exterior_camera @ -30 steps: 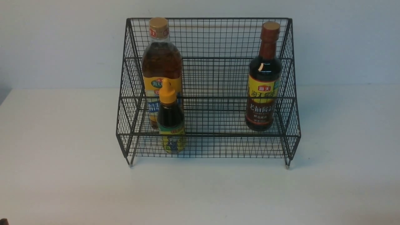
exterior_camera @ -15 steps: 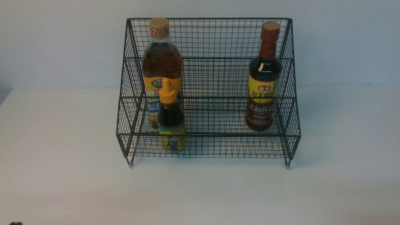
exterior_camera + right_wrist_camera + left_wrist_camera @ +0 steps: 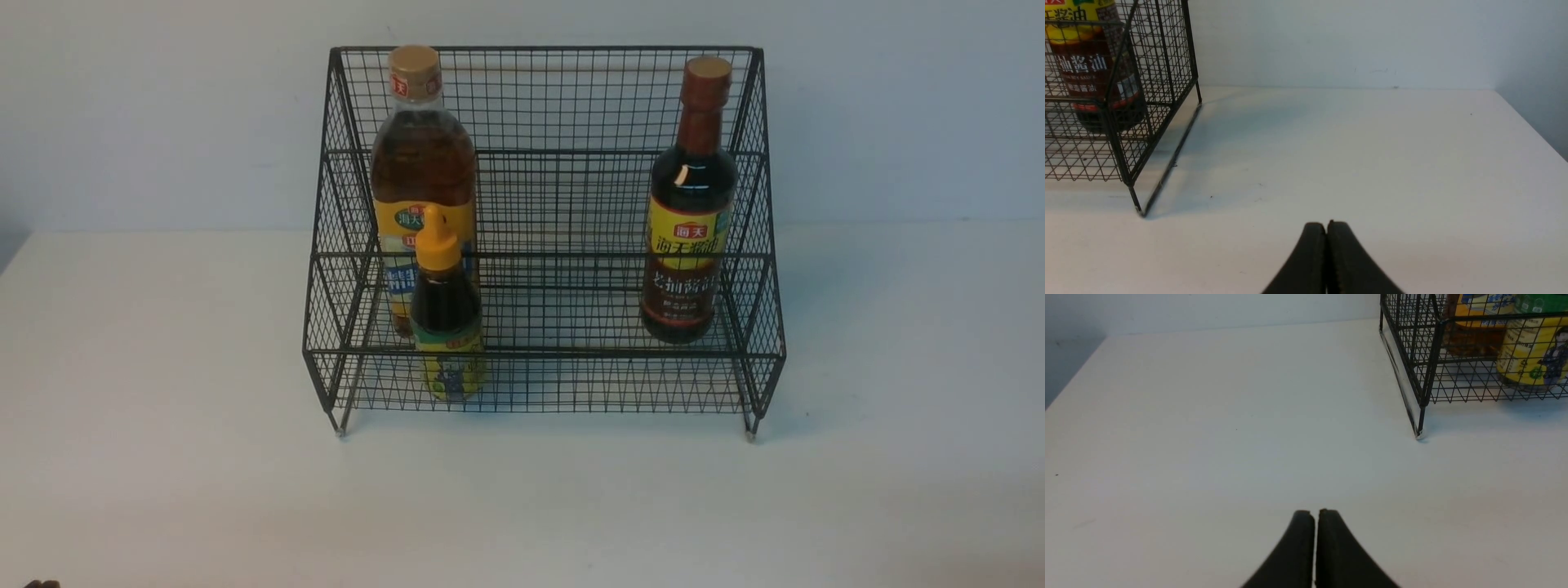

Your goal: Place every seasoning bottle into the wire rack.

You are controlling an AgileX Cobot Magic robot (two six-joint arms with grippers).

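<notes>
The black wire rack (image 3: 563, 196) stands at the back middle of the white table. On its floor at the back left is the large amber bottle (image 3: 422, 155) with a gold cap. The tall dark bottle (image 3: 690, 204) with a brown cap stands upright on the right. The small dark bottle (image 3: 445, 310) with an orange nozzle cap sits in front of the amber one. My left gripper (image 3: 1315, 512) is shut and empty, well short of the rack's left foot (image 3: 1419, 433). My right gripper (image 3: 1326, 224) is shut and empty, apart from the rack's right corner (image 3: 1139, 210).
The white table (image 3: 163, 408) runs to a pale wall behind the rack. A dark tip of my left arm (image 3: 37, 584) shows at the front view's lower left corner. The table's side edges show in both wrist views.
A dark tip of the left arm has edged a little further into the lower left corner. The bottles and the rack have not moved.
</notes>
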